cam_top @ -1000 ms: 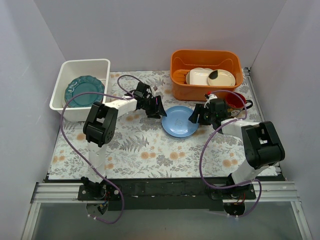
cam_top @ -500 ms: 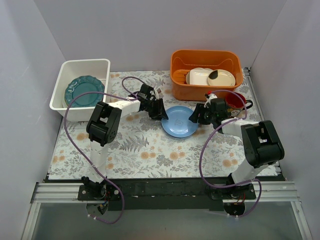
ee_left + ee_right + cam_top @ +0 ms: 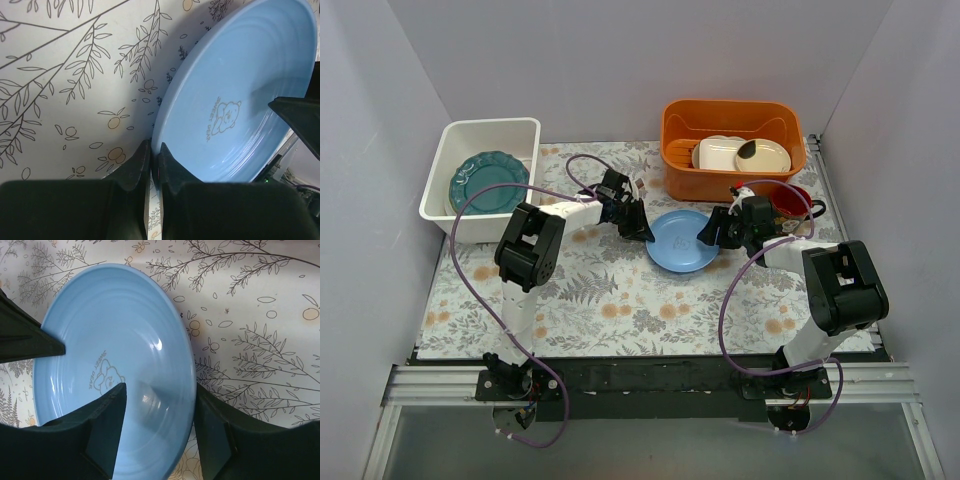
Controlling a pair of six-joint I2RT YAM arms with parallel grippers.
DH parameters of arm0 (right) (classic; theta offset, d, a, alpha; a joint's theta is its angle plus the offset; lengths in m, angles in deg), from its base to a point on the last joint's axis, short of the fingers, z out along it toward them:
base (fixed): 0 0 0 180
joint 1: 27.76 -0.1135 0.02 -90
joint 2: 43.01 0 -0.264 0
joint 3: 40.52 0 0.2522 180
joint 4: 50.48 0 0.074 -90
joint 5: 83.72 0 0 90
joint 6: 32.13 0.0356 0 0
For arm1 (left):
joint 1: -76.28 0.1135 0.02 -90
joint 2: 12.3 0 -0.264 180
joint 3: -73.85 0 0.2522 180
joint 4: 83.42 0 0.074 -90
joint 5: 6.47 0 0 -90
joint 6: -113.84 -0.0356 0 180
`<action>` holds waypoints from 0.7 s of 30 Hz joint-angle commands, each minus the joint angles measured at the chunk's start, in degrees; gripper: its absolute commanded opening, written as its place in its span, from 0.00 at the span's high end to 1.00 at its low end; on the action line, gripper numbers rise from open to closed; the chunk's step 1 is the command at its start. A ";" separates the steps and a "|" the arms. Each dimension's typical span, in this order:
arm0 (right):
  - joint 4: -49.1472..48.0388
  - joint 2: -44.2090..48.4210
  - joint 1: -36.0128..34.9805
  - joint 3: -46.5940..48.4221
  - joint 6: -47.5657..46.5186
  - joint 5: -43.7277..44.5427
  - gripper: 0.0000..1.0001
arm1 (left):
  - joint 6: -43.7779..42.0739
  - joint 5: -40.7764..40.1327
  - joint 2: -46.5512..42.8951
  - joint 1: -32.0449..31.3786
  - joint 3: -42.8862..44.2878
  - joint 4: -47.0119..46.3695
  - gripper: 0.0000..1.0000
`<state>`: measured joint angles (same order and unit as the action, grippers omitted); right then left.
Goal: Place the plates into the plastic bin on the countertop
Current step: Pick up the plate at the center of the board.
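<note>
far to the left of the blue plate (image 3: pixel 682 243) sits the white bin (image 3: pixel 490 123), in the back corner of the countertop (image 3: pixel 610 300). a teal plate (image 3: pixel 488 181) already lies flat inside it.

at the blue plate's left edge is the left gripper (image 3: pixel 155 150). a second ago it was a little way off from that edge. now it has slid right up to it. its two fingers are pressed almost together, with the thin rim of the plate stuck in the small slit between them. so it looks like it has a pinch on the plate.

the blue plate itself lies in the middle of the countertop, well apart from the bin. it has been nudged a tiny bit to the right.

at the plate's right edge is the right gripper (image 3: pixel 159 390). it has hardly moved. its fingers are spread wide, one over the inside of the plate and one outside the rim. they squeeze nothing.

behind the plate, to its right, are the orange tub (image 3: pixel 730 180) and the red mug (image 3: pixel 785 197).

i think the grab is just made. the next job would be to lift this plate and carry it left to the bin.
</note>
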<state>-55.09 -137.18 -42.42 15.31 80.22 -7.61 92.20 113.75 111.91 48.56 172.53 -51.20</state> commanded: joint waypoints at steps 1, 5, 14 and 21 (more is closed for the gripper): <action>-2.55 -0.22 -0.46 0.12 0.24 -1.93 0.38 | -1.12 -0.51 -1.24 -0.84 2.00 0.96 1.00; -2.63 0.04 -0.46 0.04 0.33 -1.93 0.37 | -2.09 -2.26 -1.59 -0.75 3.05 2.37 1.00; -3.07 0.04 -0.46 -0.05 0.24 -2.72 0.36 | -4.11 -6.48 -2.47 -0.75 4.55 5.27 1.00; -3.07 -0.14 -0.46 -0.05 0.24 -3.42 0.35 | -5.43 -7.80 -2.74 -0.75 5.87 7.20 1.00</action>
<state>-55.09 -137.18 -42.51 15.31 80.24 -8.92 88.53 108.79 111.91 48.03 176.03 -45.82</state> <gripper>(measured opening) 0.648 0.047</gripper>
